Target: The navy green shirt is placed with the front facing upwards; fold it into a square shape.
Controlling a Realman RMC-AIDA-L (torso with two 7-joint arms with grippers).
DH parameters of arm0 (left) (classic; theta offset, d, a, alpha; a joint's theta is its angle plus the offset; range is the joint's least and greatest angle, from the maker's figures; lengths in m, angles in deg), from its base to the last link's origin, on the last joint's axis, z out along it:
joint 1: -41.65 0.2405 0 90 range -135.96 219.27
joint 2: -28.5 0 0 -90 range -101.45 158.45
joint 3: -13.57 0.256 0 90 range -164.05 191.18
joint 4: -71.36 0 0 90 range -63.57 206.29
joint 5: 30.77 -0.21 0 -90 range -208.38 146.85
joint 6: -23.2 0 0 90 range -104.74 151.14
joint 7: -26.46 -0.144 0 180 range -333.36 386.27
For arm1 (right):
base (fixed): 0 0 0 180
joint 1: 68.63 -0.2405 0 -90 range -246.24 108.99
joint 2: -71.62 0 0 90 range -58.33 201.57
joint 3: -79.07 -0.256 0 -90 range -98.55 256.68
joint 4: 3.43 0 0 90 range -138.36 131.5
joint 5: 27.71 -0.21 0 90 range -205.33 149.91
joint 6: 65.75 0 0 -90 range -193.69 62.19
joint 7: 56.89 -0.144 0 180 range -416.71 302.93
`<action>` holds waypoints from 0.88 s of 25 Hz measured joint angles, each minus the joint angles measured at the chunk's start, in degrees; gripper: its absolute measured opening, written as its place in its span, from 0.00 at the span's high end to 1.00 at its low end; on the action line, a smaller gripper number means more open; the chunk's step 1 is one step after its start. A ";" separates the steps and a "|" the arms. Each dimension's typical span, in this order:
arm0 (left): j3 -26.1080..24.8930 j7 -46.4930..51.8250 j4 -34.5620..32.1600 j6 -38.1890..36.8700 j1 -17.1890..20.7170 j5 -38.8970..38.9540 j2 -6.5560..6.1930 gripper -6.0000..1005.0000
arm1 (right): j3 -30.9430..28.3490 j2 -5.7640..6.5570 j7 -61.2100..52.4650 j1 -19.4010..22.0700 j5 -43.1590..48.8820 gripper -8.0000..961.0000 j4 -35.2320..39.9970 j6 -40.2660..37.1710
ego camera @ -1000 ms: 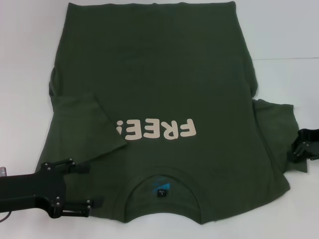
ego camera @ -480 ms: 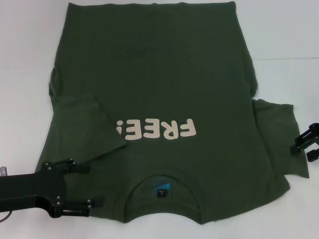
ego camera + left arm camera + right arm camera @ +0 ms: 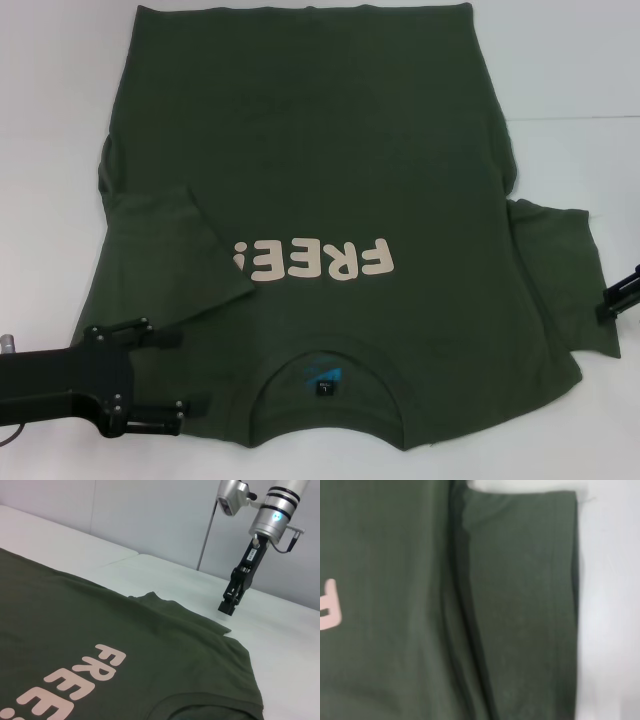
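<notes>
1. The navy green shirt (image 3: 320, 200) lies flat on the white desk (image 3: 570, 80), front up. Its collar (image 3: 325, 375) is at the near edge, toward the robot, and its hem at the far edge.
2. The cream "FREE!" print (image 3: 312, 262) runs across the chest and reads upside down in the head view. A small blue neck label (image 3: 325, 378) shows inside the collar.
3. The sleeve on the robot's left (image 3: 165, 250) is folded inward onto the body; its edge just covers the end of the print.
4. The sleeve on the robot's right (image 3: 565, 280) lies spread out on the desk, beside the body.
5. The left pincer (image 3: 190, 372) is near the collar on the left, over the shoulder. Its fingers are spread wide and hold nothing.
6. The right pincer (image 3: 622, 297) is at the right edge of the head view, by the outer edge of the right sleeve. The left wrist view shows it pointing down (image 3: 229, 606), tip close to the desk just past the sleeve. Whether it is wide or narrow: cannot tell.
7. The right wrist view shows the right sleeve (image 3: 525, 605) with its cuff edge against bare desk.
</notes>
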 joint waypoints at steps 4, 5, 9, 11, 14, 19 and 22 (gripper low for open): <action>0.00 0.00 0.00 0.03 -0.04 0.00 0.00 0.05 | 0.06 -0.36 0.07 -0.10 0.83 0.27 -0.20 0.83; 0.00 0.00 0.00 0.05 -0.05 0.00 0.00 0.05 | 0.05 -0.42 0.09 -0.13 0.84 0.27 -0.27 0.98; 0.00 0.00 0.05 0.07 -0.06 0.00 0.00 0.05 | 0.05 -0.92 0.11 -0.24 0.87 0.27 -0.28 1.58; 0.00 0.00 0.06 0.08 -0.07 0.00 0.00 0.05 | 0.05 -1.07 0.21 -0.35 0.89 0.27 -0.29 1.85; 0.00 0.00 0.09 0.14 -0.06 0.00 0.00 0.06 | 0.04 -1.39 0.45 -0.46 0.90 0.27 -0.60 2.31; 0.00 0.00 0.12 0.34 0.01 0.00 0.00 0.06 | 0.03 -1.71 0.56 -0.50 0.91 0.27 -0.63 2.71; 0.00 0.00 0.18 0.34 0.02 0.00 0.00 0.05 | 0.02 -1.75 0.56 -0.51 0.90 0.27 -0.64 2.74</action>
